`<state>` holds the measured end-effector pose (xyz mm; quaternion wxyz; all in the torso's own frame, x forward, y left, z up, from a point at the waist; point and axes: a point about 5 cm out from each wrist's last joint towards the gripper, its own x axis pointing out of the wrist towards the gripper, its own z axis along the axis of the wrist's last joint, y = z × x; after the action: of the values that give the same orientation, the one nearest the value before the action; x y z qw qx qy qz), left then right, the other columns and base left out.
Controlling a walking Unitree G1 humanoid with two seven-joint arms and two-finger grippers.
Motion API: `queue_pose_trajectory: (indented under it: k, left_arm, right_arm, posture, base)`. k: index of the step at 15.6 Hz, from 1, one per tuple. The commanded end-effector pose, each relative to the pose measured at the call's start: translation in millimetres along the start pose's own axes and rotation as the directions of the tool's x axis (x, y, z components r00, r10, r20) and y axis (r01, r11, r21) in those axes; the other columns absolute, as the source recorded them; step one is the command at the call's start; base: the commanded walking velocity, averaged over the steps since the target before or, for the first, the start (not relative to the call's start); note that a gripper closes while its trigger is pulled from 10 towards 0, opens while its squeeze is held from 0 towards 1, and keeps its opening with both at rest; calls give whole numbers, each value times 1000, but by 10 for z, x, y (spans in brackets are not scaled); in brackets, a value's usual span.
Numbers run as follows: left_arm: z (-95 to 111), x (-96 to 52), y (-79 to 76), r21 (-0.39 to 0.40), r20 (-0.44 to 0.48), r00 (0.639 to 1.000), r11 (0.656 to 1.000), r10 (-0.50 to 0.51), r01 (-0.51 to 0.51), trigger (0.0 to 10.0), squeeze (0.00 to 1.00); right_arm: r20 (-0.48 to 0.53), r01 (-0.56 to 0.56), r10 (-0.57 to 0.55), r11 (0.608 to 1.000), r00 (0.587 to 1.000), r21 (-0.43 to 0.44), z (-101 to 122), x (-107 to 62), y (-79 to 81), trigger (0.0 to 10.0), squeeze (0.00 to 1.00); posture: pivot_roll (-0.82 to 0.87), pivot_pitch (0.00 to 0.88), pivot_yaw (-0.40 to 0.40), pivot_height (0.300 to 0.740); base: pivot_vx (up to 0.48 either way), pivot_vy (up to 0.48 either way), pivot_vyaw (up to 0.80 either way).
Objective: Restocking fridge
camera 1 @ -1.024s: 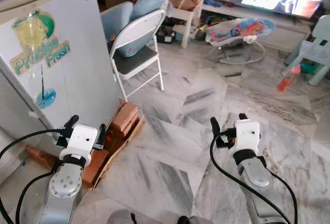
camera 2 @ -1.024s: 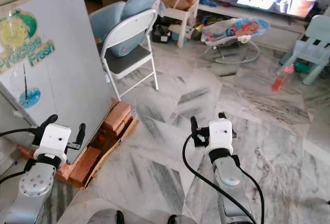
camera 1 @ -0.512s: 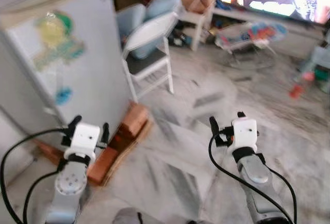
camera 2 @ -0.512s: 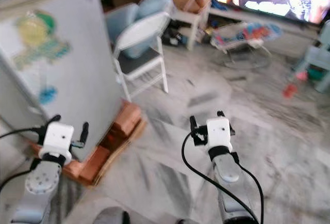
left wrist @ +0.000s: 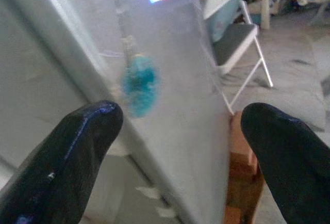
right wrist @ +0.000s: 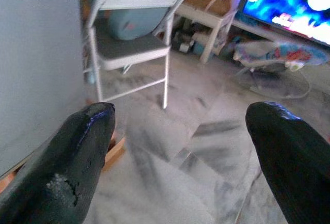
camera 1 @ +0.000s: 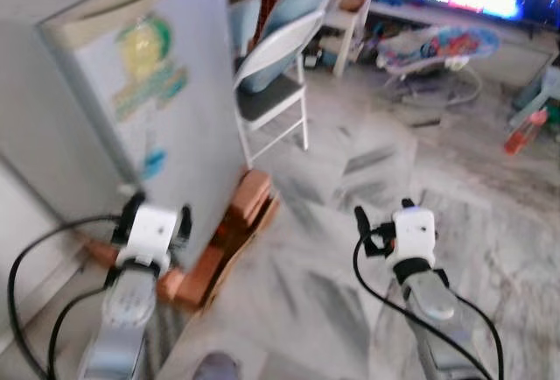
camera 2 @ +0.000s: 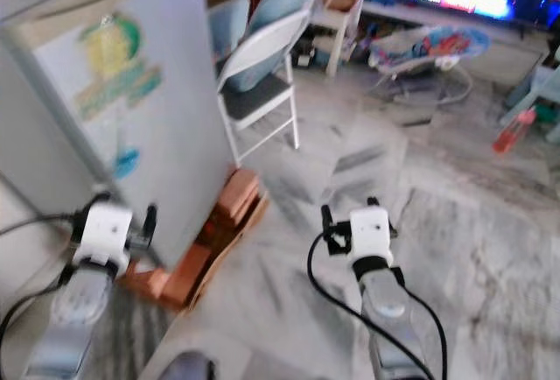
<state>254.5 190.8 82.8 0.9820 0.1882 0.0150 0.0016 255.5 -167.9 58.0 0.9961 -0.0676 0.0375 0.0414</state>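
White fridge [camera 1: 131, 109] stands upright at our ten o'clock, door side facing us. Our left gripper [camera 1: 157, 218], jaws spread and empty, hangs just beside it; our right gripper [camera 1: 385, 218], likewise spread and empty, sits well apart.

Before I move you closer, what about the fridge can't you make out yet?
- Fridge handle: not seen from the head views; I see a stickered door panel.
- Sticker wording: motion blur.
- Fridge base: partly behind the left gripper and bricks.
- Left wrist view: panel blurred, top cut off by the edge.
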Motion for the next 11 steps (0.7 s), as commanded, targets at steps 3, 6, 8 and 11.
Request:
queue_pose_trajectory:
  k: [3,6,8,11]
  left_arm:
    - [-18,-12,9,-7,-6,1000,1000,24,-24,10000,0]
    - [-31,-20,-72,-18,-12,1000,1000,-6,6,10000,0]
    - [-58,-25,-107,-31,-19,1000,999,-18,18,10000,0]
    - [-80,-14,-111,-20,-19,999,999,-26,26,10000,0]
  right_arm:
    - [31,-7,7,1000,999,10,85,48,34,10000,0]
    - [26,-2,2,1000,1000,9,70,27,15,10000,0]
    - [18,-4,4,1000,1000,8,58,13,10,10000,0]
    - [4,-10,10,1000,1000,13,33,16,32,10000,0]
  posture:
    - [165,121,-64,740]
    - [156,121,-69,740]
    - [154,123,-82,740]
    - [156,123,-94,740]
  base:
    - [0,480,0]
    - [0,480,0]
    - [0,480,0]
    - [0,96,-508]
